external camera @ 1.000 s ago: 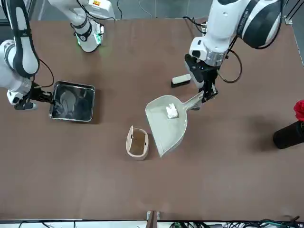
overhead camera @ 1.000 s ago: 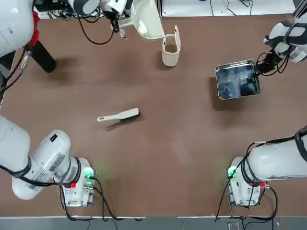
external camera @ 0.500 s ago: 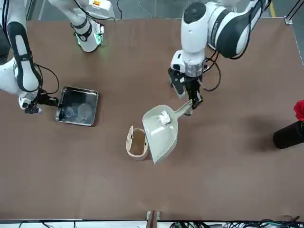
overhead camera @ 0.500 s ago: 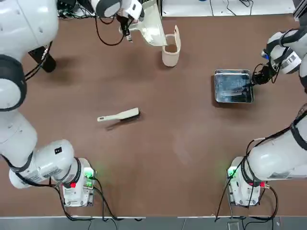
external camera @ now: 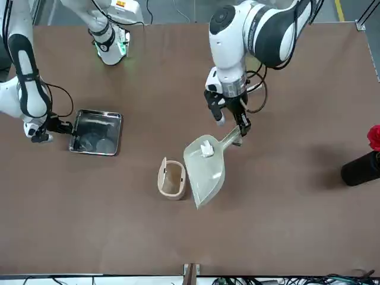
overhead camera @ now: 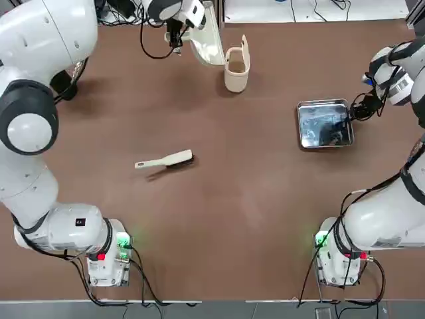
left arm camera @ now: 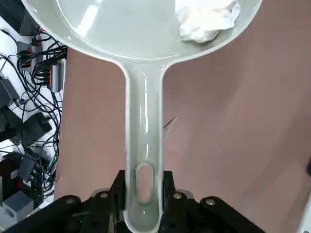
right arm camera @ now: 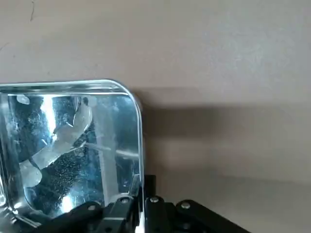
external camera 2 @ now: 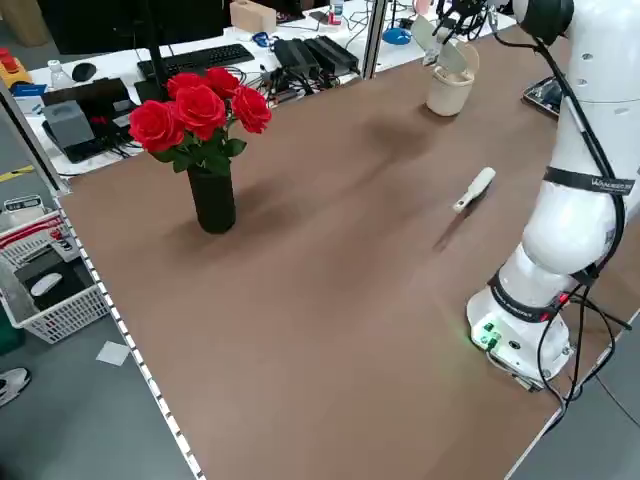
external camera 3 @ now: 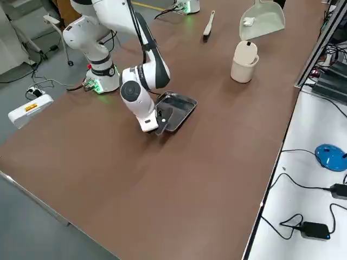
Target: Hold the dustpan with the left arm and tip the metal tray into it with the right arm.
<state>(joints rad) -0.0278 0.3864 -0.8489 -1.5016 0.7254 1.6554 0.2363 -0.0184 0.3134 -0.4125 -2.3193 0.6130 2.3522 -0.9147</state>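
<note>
The cream dustpan (external camera: 205, 172) hangs above the table at the far side, mouth sloping down beside the small bin. A white crumpled wad (external camera: 206, 148) lies in its scoop (left arm camera: 121, 29). My left gripper (external camera: 241, 128) is shut on the end of the dustpan's handle (left arm camera: 143, 145); the top view shows the left gripper (overhead camera: 175, 38) next to the dustpan (overhead camera: 207, 41). The shiny metal tray (overhead camera: 325, 124) sits roughly level on the robot's right side, at or just above the table. My right gripper (overhead camera: 359, 111) is shut on the tray's outer rim (right arm camera: 138, 160).
A small cream bin (overhead camera: 236, 66) with its lid up stands right beside the dustpan's mouth. A cream hand brush (overhead camera: 165, 160) lies left of the table's middle. A black vase of red roses (external camera 2: 205, 150) stands at the far left. Cables and equipment lie beyond the far edge.
The left arm has swung the dustpan closer to the bin and turned its mouth toward it. The right gripper has brought the tray down from a tilted, raised pose to level.
</note>
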